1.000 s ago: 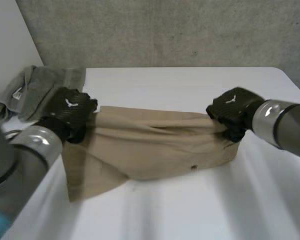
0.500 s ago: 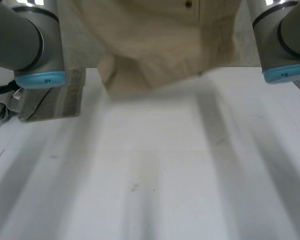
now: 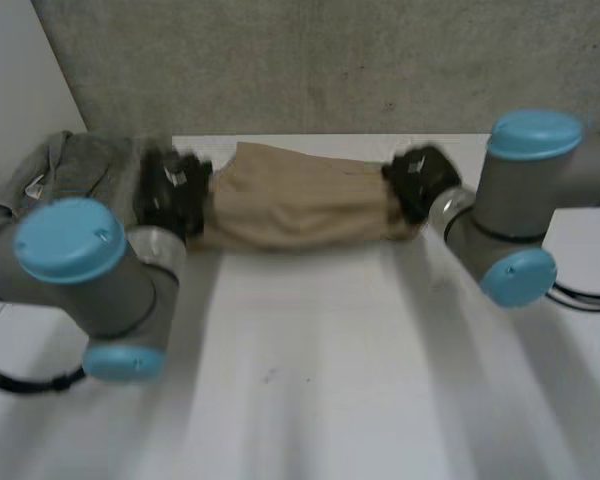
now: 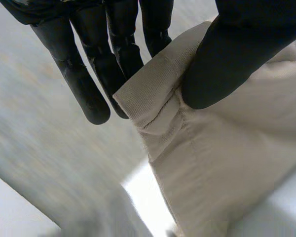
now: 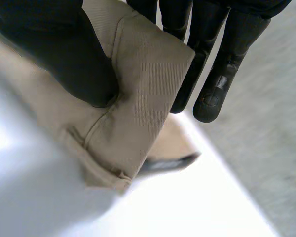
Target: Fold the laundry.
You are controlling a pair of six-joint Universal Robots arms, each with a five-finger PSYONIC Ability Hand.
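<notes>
Left hand (image 3: 170, 190) pinches one end of the tan cloth (image 3: 300, 205) | right hand (image 3: 420, 180) pinches the opposite end | risk: shallow thumb grips, corner may slip, cloth lands crooked

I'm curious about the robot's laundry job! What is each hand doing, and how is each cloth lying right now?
Left hand: shut, pinching one end of the tan cloth between thumb and fingers.
Right hand: shut, pinching the other end the same way.
Tan cloth: bunched, stretched between the two hands.
Grey cloth: crumpled in a heap beside the left arm.
</notes>
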